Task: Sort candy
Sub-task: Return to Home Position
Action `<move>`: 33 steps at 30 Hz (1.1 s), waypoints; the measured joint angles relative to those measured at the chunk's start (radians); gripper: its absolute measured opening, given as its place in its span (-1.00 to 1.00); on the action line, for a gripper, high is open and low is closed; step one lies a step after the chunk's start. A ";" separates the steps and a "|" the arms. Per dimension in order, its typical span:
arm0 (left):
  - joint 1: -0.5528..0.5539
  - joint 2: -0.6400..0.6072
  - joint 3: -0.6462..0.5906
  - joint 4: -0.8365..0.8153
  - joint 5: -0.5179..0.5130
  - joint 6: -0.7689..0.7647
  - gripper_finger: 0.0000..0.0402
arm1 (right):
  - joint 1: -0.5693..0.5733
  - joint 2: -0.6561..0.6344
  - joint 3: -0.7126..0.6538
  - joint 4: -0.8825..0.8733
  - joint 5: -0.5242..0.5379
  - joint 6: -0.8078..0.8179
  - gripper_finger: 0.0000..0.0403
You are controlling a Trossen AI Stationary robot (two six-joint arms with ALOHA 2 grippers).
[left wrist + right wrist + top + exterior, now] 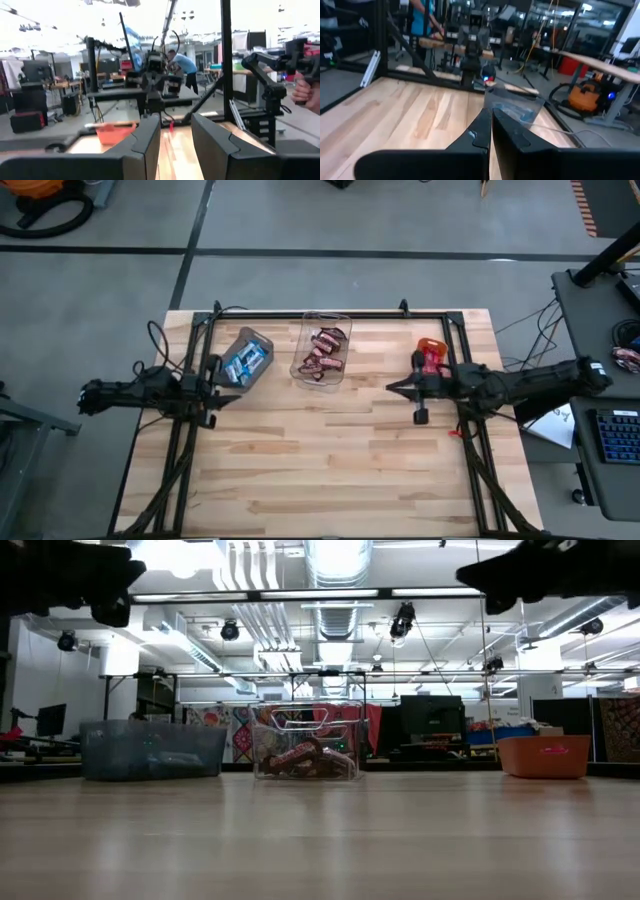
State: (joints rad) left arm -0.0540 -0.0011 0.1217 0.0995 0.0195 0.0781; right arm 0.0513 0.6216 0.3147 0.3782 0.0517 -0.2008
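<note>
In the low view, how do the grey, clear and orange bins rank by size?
Largest: grey bin and clear bin, too alike to rank; the grey is wider, the clear taller.
Smallest: orange bin.

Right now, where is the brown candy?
High view: the brown candy lies in the clear bin, centre table, between the grey bin leftward and the orange bin rightward.
</note>
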 joint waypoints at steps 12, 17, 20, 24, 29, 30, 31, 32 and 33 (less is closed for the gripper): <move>0.002 0.000 -0.112 0.069 0.053 -0.057 -0.52 | 0.000 -0.363 -0.211 -0.005 0.000 0.026 -0.95; 0.003 0.007 -0.111 0.049 0.053 -0.068 -0.52 | 0.000 -0.504 -0.286 -0.007 0.001 0.025 -0.95; 0.003 0.003 -0.111 0.048 0.062 -0.066 -0.52 | 0.000 -0.575 -0.301 -0.062 0.004 0.029 -0.95; 0.003 0.005 -0.112 0.017 0.072 -0.042 -0.52 | 0.000 -0.619 -0.301 -0.134 0.073 0.026 -0.95; 0.003 0.013 -0.112 0.003 0.071 -0.057 -0.52 | 0.000 -0.614 -0.300 -0.138 0.239 -0.008 -0.95; 0.003 0.018 -0.112 0.004 0.071 -0.078 -0.52 | 0.000 -0.611 -0.300 -0.141 0.241 -0.019 -0.95; 0.003 0.023 -0.112 0.003 0.071 -0.093 -0.52 | 0.000 -0.606 -0.300 -0.143 0.240 -0.024 -0.95; 0.003 0.025 -0.112 -0.001 0.071 -0.098 -0.52 | 0.000 -0.602 -0.300 -0.142 0.239 -0.025 -0.95; 0.003 0.027 -0.112 -0.002 0.071 -0.098 -0.52 | 0.000 -0.597 -0.300 -0.142 0.238 -0.025 -0.95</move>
State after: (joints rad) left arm -0.0505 0.0263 0.0097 0.0977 0.0906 -0.0204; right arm 0.0513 0.0251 0.0143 0.2363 0.2894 -0.2260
